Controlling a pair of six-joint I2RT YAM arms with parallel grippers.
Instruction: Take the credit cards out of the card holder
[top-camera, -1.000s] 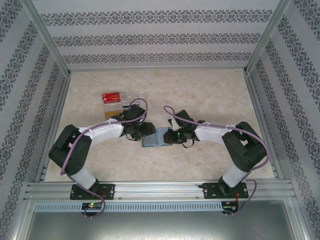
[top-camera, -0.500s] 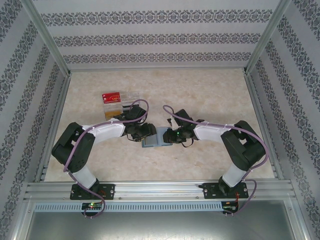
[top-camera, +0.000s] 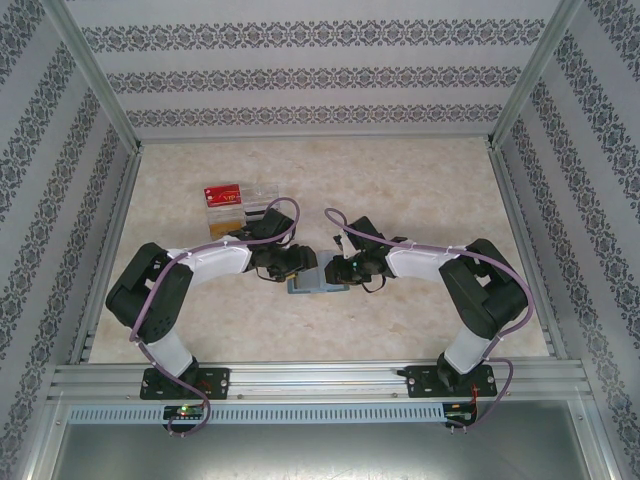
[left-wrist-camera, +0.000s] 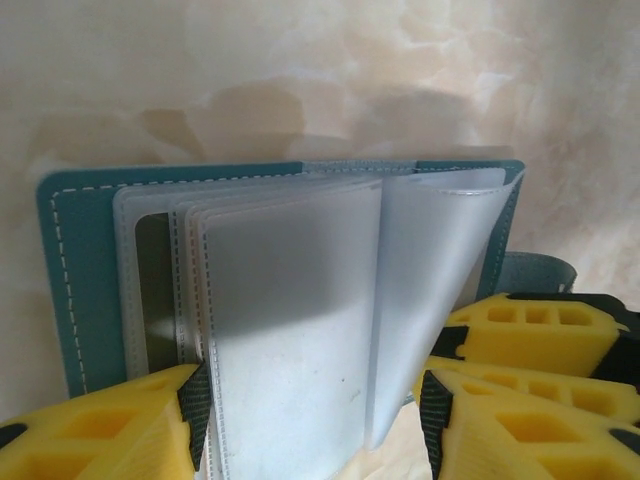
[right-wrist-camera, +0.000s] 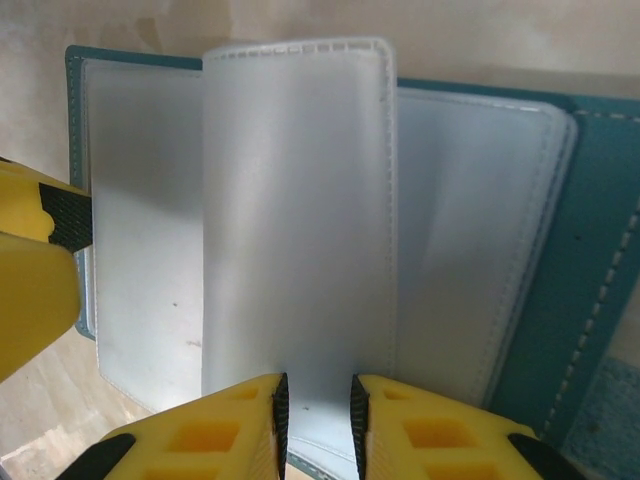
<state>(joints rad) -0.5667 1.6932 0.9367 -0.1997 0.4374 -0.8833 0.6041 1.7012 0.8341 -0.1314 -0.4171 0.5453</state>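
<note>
The card holder (top-camera: 316, 288) lies open on the table between my two grippers. Its teal stitched cover (left-wrist-camera: 60, 260) carries several frosted plastic sleeves (left-wrist-camera: 290, 300). A dull olive-gold card (left-wrist-camera: 155, 290) shows through the leftmost sleeve. My left gripper (left-wrist-camera: 312, 400) is open, its fingers standing wide on either side of the sleeve stack. One sleeve leaf (right-wrist-camera: 300, 200) is lifted and curls up off the cover (right-wrist-camera: 590, 290). My right gripper (right-wrist-camera: 317, 400) sits at that leaf's lower edge, jaws a narrow gap apart, the leaf face-on and not pinched.
A clear plastic tray (top-camera: 250, 205) holding a red card (top-camera: 222, 194) stands behind the left arm. Patterned walls and metal rails enclose the marbled table (top-camera: 420, 180). The two grippers (top-camera: 300, 266) (top-camera: 340, 270) nearly touch over the holder.
The left gripper has moved slightly right over the card holder, and the right has stayed almost still. More of the holder is now covered.
</note>
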